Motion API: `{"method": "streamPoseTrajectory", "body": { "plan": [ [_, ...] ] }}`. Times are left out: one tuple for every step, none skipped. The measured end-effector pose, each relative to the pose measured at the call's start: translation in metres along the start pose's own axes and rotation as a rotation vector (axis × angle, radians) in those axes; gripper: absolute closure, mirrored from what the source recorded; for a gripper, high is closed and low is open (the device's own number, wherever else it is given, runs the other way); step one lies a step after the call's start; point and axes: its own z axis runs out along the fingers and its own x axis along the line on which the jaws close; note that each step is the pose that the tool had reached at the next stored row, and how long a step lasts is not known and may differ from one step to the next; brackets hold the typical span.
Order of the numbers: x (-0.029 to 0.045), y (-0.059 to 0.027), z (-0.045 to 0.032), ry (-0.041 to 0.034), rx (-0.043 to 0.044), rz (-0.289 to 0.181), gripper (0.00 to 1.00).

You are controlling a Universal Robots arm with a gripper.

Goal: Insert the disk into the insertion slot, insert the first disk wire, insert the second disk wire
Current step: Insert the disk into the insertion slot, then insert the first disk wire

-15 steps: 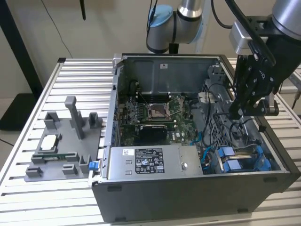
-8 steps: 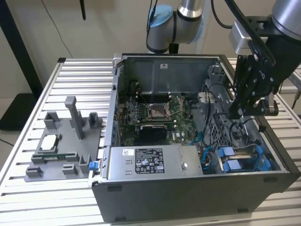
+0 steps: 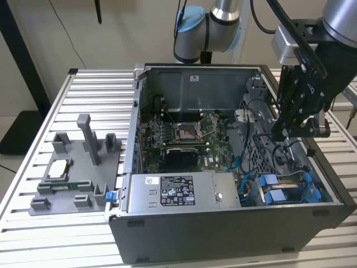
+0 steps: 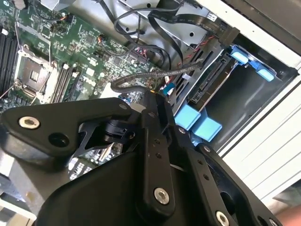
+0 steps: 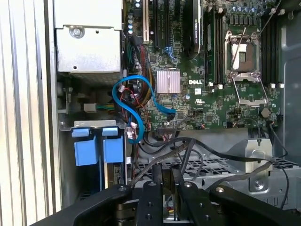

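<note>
disk (image 5: 86, 150) seated in slot (image 5: 94, 124) | gripper (image 4: 155, 94) clamped on wire (image 4: 136, 77), it seems | step: first wire | need: wire end squared to disk

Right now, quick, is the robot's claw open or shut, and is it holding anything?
Gripper: cannot tell if open or shut, or holding anything; its tip sits among the dark cables.

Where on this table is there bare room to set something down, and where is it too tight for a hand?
Bare slats lie behind the grey fixture, beside the computer case, and along the near edge before the fixture. Crowded: around the blue carrier tabs, where cables and the gripper hang.
</note>
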Motion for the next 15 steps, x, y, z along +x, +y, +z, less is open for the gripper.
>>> {"method": "streamPoseTrajectory", "body": {
  "plan": [
    [0.0, 0.0, 0.0001, 0.0096, 0.0005, 0.0, 1.0],
    [0.0, -0.0001, 0.0002, 0.0239, 0.0013, 0.001, 1.0],
    [0.0, -0.0001, 0.0002, 0.0405, 0.0021, 0.001, 1.0],
    [0.0, 0.0, 0.0003, 0.0583, 0.003, 0.002, 1.0],
    [0.0, 0.0, 0.0003, 0.076, 0.004, 0.002, 1.0],
    [0.0, 0.0, 0.0003, 0.0952, 0.005, 0.003, 1.0],
    [0.0001, 0.0, 0.0002, 0.1133, 0.0059, 0.004, 1.0],
    [0.0001, 0.0, 0.0003, 0.13, 0.0068, 0.004, 1.0],
    [0.0001, 0.0, 0.0003, 0.1489, 0.0078, 0.005, 1.0],
    [0.0002, -0.0001, 0.0002, 0.1666, 0.0087, 0.005, 1.0],
    [0.0003, -0.0001, 0.0003, 0.1819, 0.0095, 0.006, 1.0],
    [0.0004, -0.0001, 0.0005, 0.1879, 0.0098, 0.006, 1.0],
    [0.0005, 0.0, 0.0005, 0.1887, 0.0098, 0.006, 1.0],
    [0.0006, 0.0, 0.0005, 0.1894, 0.0099, 0.006, 1.0],
    [0.0005, -0.0001, 0.0006, 0.1902, 0.0099, 0.006, 1.0]
  ]
}}
